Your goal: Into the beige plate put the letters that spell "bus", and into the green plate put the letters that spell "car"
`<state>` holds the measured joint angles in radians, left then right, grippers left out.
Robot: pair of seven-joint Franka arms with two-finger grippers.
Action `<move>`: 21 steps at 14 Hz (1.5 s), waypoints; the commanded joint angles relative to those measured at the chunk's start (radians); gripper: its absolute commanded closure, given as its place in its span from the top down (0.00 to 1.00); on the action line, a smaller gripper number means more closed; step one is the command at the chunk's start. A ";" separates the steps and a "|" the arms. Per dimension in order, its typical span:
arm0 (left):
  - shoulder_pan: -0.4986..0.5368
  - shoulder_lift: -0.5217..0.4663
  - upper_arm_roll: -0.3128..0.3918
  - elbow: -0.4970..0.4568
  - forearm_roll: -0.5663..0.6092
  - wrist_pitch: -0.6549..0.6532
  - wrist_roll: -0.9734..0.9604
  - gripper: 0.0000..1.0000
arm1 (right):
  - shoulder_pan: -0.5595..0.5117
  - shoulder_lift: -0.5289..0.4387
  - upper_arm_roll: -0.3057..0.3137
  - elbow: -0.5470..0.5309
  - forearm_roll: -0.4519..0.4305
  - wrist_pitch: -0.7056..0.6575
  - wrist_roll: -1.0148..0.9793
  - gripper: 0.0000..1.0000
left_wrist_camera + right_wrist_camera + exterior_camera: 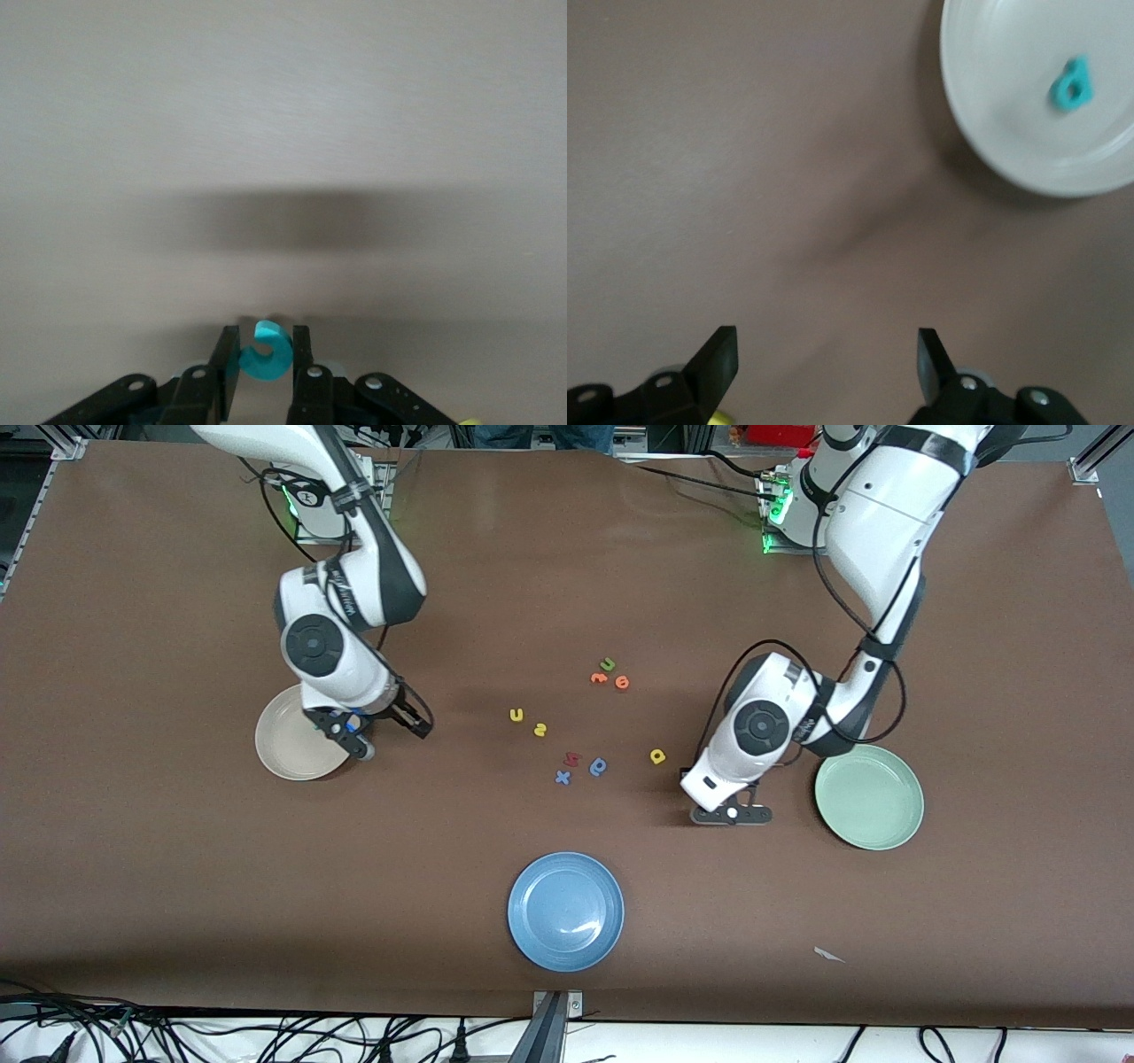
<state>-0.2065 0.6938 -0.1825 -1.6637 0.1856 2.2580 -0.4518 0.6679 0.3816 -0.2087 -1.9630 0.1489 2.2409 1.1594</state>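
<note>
Partly hidden teal "c" (266, 351), left gripper (266, 372)

Worktop (177, 868): plain brown. Plates: cream-beige plate (283, 748), mint-green plate (869, 797), blue plate (565, 911). Foam letters: teal c (266, 351), teal b (1072, 86), yellow u (516, 715), yellow s (539, 730), yellow a (657, 756). Arms white and black.
</note>
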 commanded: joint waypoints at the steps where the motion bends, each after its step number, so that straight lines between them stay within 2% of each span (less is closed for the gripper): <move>1: 0.071 -0.068 -0.005 0.012 0.034 -0.127 0.144 0.09 | 0.094 0.095 -0.005 0.073 0.012 0.070 0.283 0.91; 3: 0.145 -0.096 -0.005 0.007 0.034 -0.184 0.304 0.08 | 0.177 0.166 -0.006 0.101 0.008 0.149 0.435 0.90; 5: 0.221 -0.109 -0.006 -0.002 0.034 -0.189 0.430 0.08 | 0.231 0.230 -0.006 0.139 0.003 0.187 0.531 0.81; 7: 0.271 -0.109 -0.006 -0.011 0.035 -0.181 0.498 0.08 | 0.251 0.263 -0.006 0.156 0.001 0.190 0.562 0.76; 9: 0.303 -0.119 -0.006 -0.057 0.050 -0.120 0.512 0.10 | 0.263 0.287 -0.008 0.158 0.001 0.219 0.579 0.75; 11: 0.341 -0.155 -0.008 -0.163 0.063 0.007 0.513 0.10 | 0.268 0.299 -0.009 0.156 -0.002 0.238 0.583 0.71; 13: 0.358 -0.200 -0.008 -0.258 0.069 0.108 0.510 0.12 | 0.268 0.299 -0.009 0.156 -0.002 0.238 0.583 0.59; 14: 0.383 -0.217 -0.008 -0.296 0.075 0.154 0.510 0.19 | 0.266 0.299 -0.009 0.157 0.000 0.240 0.579 0.36; 15: 0.400 -0.220 -0.008 -0.307 0.077 0.169 0.512 0.37 | 0.265 0.299 -0.009 0.158 -0.003 0.241 0.565 0.17; 16: 0.401 -0.220 -0.011 -0.301 0.075 0.163 0.512 0.92 | 0.265 0.298 -0.009 0.159 -0.003 0.241 0.553 0.10; 17: 0.398 -0.220 -0.014 -0.295 0.075 0.154 0.498 1.00 | 0.263 0.296 -0.011 0.159 -0.002 0.240 0.533 0.08; 19: 0.388 -0.232 -0.018 -0.275 0.074 0.123 0.489 1.00 | 0.260 0.287 -0.014 0.161 -0.002 0.237 0.482 0.04; 21: 0.378 -0.235 -0.060 -0.263 0.061 0.107 0.379 1.00 | 0.259 0.261 -0.037 0.159 -0.005 0.221 0.441 0.04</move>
<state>0.1801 0.4879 -0.2048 -1.9217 0.2267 2.3913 0.0194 0.9221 0.6629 -0.2192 -1.8145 0.1477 2.4822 1.6477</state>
